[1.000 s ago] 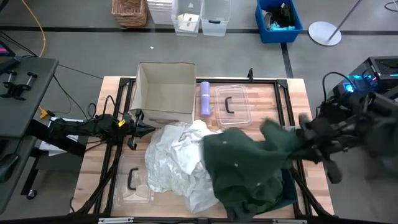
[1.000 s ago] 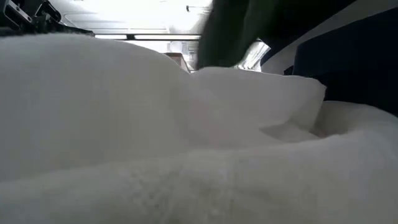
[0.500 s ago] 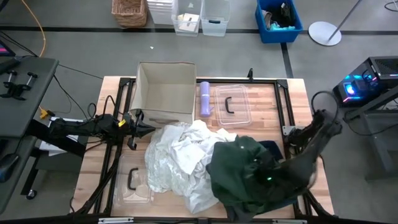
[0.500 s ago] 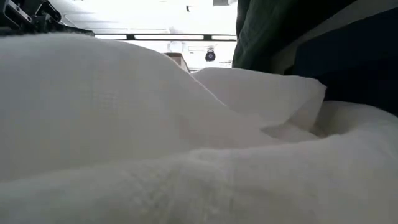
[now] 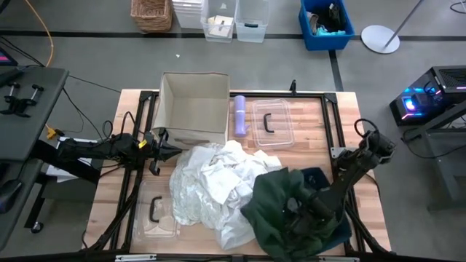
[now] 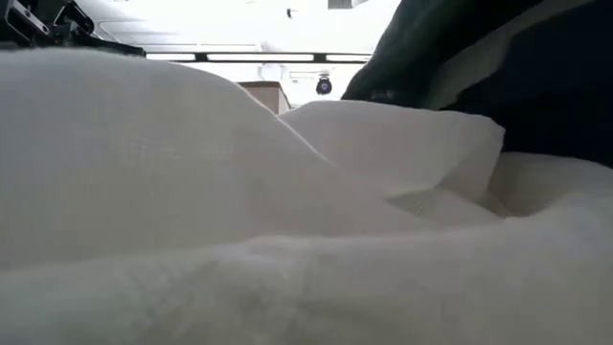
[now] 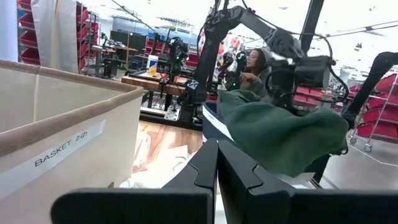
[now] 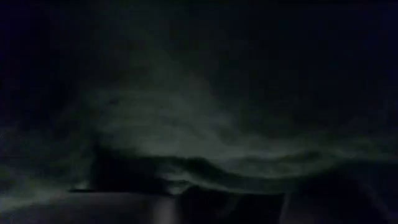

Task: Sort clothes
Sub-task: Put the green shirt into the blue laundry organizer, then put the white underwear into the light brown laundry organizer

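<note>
A heap of white thin fabric (image 5: pixel 211 182) lies mid-table and fills the low view (image 6: pixel 239 192). A dark green shirt (image 5: pixel 284 211) lies bunched at the near right, partly in a dark blue basket. It also shows in the left wrist view (image 7: pixel 280 130). My right gripper (image 5: pixel 298 211) is down in the green shirt's heap, and its wrist view is dark with cloth against it. My left gripper (image 5: pixel 173 151) is shut and empty at the left, beside the white heap's far left edge. Its fingers (image 7: pixel 216 149) show closed together.
A beige fabric basket (image 5: pixel 193 108) stands at the far left-centre, with a purple roll (image 5: pixel 240 115) and a clear lid (image 5: pixel 271 122) to its right. Another clear lid (image 5: pixel 155 211) lies near left. A person (image 7: pixel 252 62) shows beyond the table.
My right gripper has swung from the table's right edge toward the near edge and down into the green shirt. The part of the shirt that was stretched out toward the right has come back, and the shirt is now bunched into a tighter heap at the near right.
</note>
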Controlling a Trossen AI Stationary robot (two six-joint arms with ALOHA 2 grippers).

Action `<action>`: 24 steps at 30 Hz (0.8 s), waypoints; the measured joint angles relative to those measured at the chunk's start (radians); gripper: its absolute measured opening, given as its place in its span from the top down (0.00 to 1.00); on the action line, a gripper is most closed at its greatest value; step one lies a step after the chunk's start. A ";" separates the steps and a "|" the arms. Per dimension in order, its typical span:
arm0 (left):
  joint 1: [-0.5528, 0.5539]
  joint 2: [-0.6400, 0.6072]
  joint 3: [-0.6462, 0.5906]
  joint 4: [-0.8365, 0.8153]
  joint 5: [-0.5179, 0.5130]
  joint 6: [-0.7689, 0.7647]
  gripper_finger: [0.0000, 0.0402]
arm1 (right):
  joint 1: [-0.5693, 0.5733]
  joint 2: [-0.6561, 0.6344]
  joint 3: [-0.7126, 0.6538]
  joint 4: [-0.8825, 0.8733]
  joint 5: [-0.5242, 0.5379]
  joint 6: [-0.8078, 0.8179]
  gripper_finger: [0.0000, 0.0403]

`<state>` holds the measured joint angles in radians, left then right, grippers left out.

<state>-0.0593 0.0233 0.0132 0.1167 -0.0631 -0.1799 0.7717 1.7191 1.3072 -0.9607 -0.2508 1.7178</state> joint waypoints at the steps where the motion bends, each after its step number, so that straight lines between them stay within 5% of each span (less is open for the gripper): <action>1: 0.000 0.000 0.000 0.000 0.000 0.000 1.00 | -0.003 0.000 0.034 -0.054 -0.005 -0.049 0.65; 9: 0.000 0.000 0.000 0.000 0.000 0.000 1.00 | -0.058 -0.003 0.372 -0.416 0.005 -0.223 0.45; 15: 0.000 0.000 0.000 0.000 0.000 0.000 1.00 | -0.132 -0.004 0.609 -0.568 -0.021 -0.366 0.41; 19: 0.000 0.000 0.000 0.000 0.000 0.000 1.00 | -0.222 -0.007 0.717 -0.394 0.209 -0.409 0.41; 21: 0.000 0.000 0.000 0.000 0.000 0.000 1.00 | -0.302 -0.003 0.710 -0.222 0.357 -0.532 0.41; 24: 0.000 0.000 0.000 0.000 0.000 0.000 1.00 | -0.438 0.058 0.679 0.029 0.416 -0.797 0.41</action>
<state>-0.0597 0.0231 0.0132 0.1166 -0.0628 -0.1799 0.3338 1.7775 1.9858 -0.9321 0.1649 0.9212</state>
